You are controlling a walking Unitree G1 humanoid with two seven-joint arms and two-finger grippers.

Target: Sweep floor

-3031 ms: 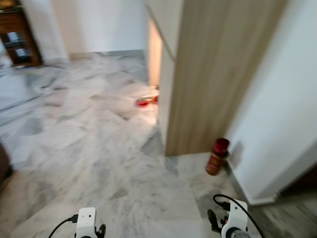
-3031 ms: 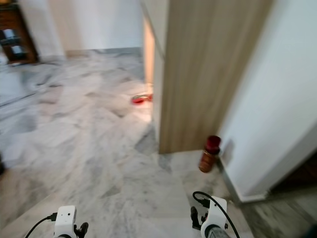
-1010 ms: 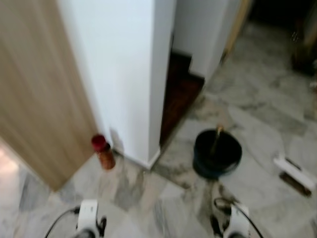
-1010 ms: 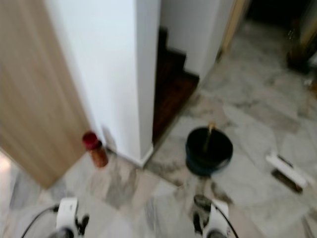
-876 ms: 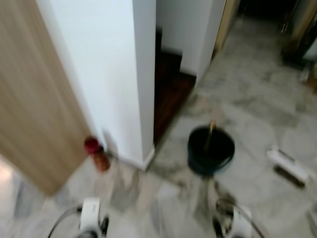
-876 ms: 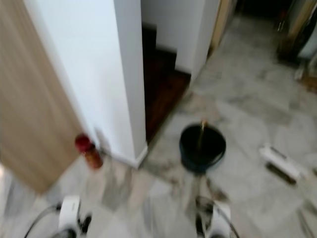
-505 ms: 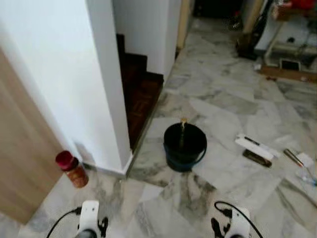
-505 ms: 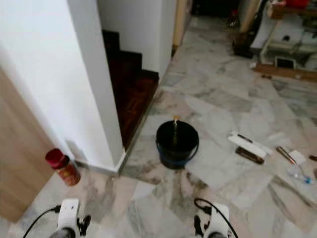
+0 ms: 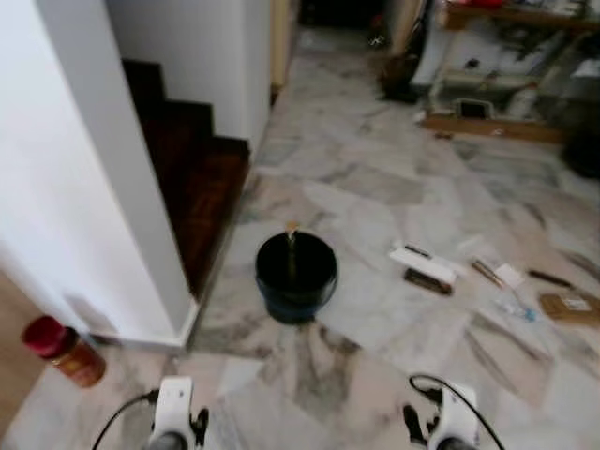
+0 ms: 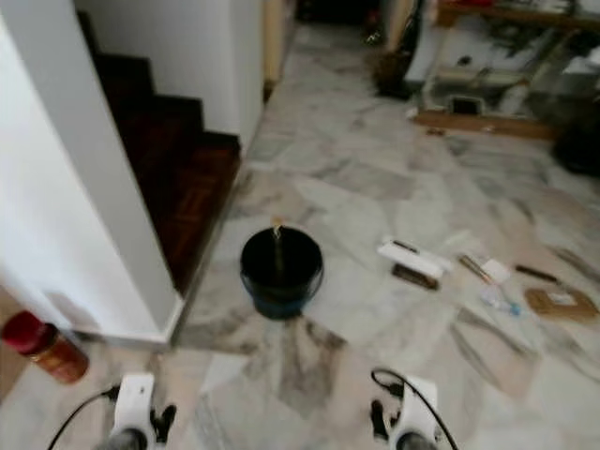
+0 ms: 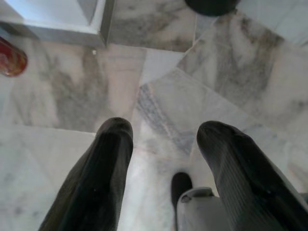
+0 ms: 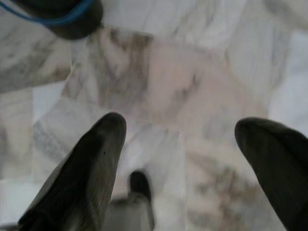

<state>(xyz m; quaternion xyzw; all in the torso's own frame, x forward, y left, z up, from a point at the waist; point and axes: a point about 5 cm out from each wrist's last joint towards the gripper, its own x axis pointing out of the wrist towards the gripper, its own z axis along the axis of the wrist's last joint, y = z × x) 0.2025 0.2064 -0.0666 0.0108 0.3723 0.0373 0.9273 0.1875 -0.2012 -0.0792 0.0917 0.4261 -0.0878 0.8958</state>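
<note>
**Marble hallway, bucket dead ahead**

Veined grey-white marble floor (image 9: 375, 187) stretches ahead of you. Your black round bucket (image 9: 296, 275), a stick standing in it, sits beside the white wall corner (image 9: 103, 187) and dark wooden stairs (image 9: 192, 159). A white brush (image 9: 424, 263) and scattered litter (image 9: 525, 286) lie to its right; a red-capped jar (image 9: 58, 349) sits left. Your left gripper (image 11: 163, 144) and right gripper (image 12: 180, 144) hang spread, empty.
</note>
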